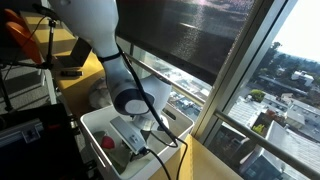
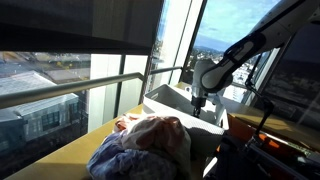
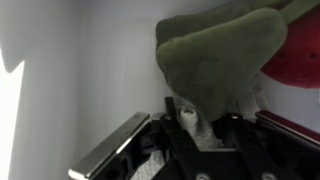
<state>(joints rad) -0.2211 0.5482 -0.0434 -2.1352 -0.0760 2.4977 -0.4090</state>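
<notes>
The green soft toy (image 3: 225, 60) lies in the white bin (image 1: 88, 125) by the window, against a red item (image 3: 300, 62). The gripper (image 3: 205, 125) straddles a pale grey fluffy item below the toy's lower lobe with its jaws partly drawn in. I cannot tell whether they pinch it.

In the wrist view the olive-green soft cloth (image 3: 222, 58) runs off the top edge. Its lower tip drops behind the gripper (image 3: 200, 138), so whether the fingers press it cannot be told. The red object (image 3: 300, 62) to its right is blurred and cut by the right edge, and its kind is unclear. In both exterior views the fingertips are too small to make out against the white plastic bin (image 1: 95, 122) (image 2: 168, 97). The near heap of crumpled clothing (image 2: 150, 140) is blurred and cut off at the bottom edge.
</notes>
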